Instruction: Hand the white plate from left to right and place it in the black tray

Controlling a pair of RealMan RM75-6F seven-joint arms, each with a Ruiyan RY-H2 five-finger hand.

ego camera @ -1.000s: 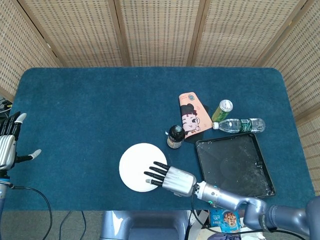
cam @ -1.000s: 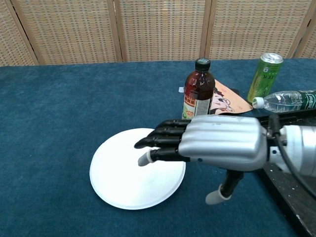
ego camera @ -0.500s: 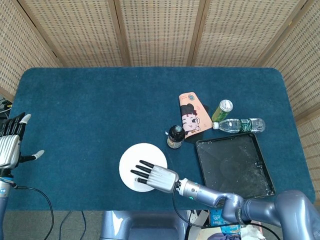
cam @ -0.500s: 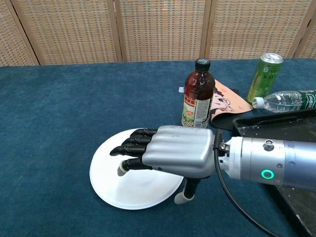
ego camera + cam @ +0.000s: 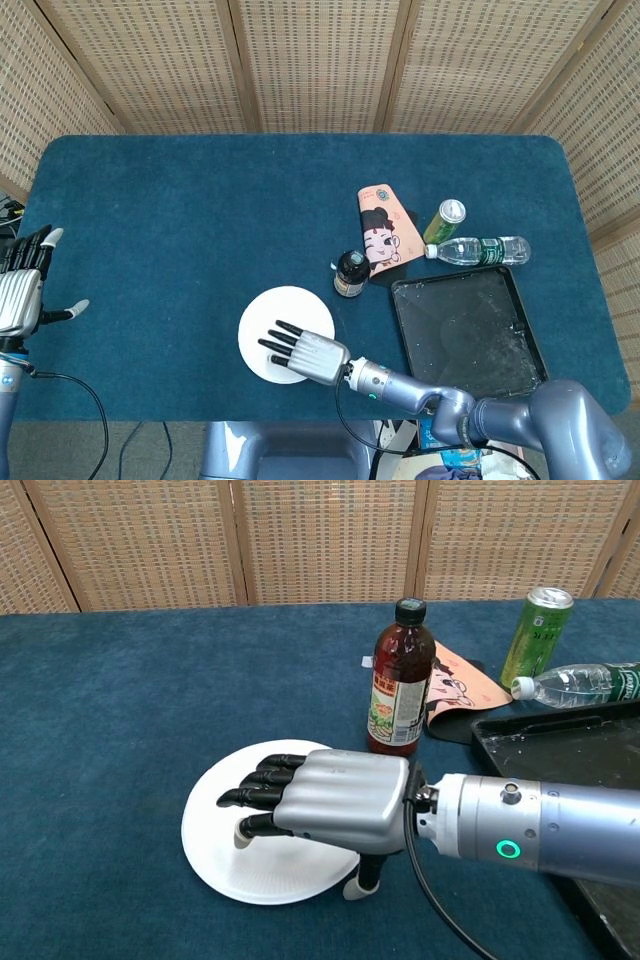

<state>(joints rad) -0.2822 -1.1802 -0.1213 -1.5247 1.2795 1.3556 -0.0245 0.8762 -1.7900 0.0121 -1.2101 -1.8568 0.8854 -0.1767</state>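
Observation:
The white plate (image 5: 284,310) (image 5: 230,858) lies flat on the blue cloth near the table's front edge. My right hand (image 5: 303,352) (image 5: 320,798) is spread palm-down over its right half, fingers extended across it and the thumb pointing down by its front rim; it holds nothing that I can see. Whether the fingertips touch the plate is unclear. The black tray (image 5: 466,330) (image 5: 560,742) sits to the right, with nothing in it. My left hand (image 5: 22,288) stays open at the far left edge, away from the plate, and only the head view shows it.
A brown bottle (image 5: 350,272) (image 5: 400,678) stands just behind the plate's right side. A cartoon-printed pouch (image 5: 380,235), a green can (image 5: 445,220) (image 5: 535,635) and a lying water bottle (image 5: 478,249) (image 5: 580,683) crowd the tray's far edge. Woven screens stand behind the table.
My right hand has slid left and lower over the plate, now covering more of it. The plate and the left hand have hardly moved.

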